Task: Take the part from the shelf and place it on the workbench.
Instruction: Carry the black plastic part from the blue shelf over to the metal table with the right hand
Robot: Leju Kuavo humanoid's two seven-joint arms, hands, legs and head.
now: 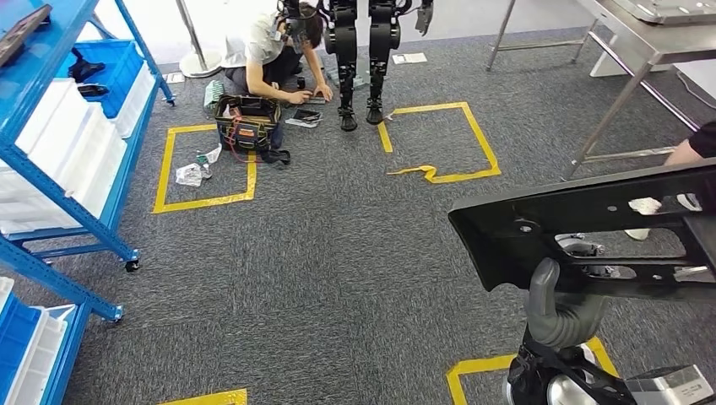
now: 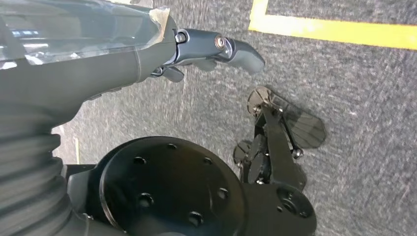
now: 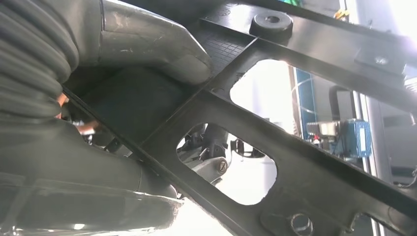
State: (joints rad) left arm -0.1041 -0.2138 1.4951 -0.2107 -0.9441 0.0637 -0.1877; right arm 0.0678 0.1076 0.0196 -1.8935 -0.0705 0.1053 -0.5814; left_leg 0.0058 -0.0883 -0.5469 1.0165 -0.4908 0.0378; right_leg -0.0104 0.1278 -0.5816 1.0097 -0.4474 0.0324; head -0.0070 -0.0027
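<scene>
Evidently the right robot hand [image 1: 564, 314] clamped the black part [image 1: 591, 228] from beneath at four o'clock; the left robot hand [image 2: 216, 49] hung with fingers apart. Stiff, light, probably; best gripped along a bar.

Grey carpet floor [image 1: 338, 253] marked with yellow tape squares [image 1: 203, 169]. On it: blue metal shelf rack on castors [image 1: 76, 152], black open tool bag [image 1: 246, 122], crumpled white wrapper [image 1: 190, 175], steel-legged workbench [image 1: 625, 51].
</scene>
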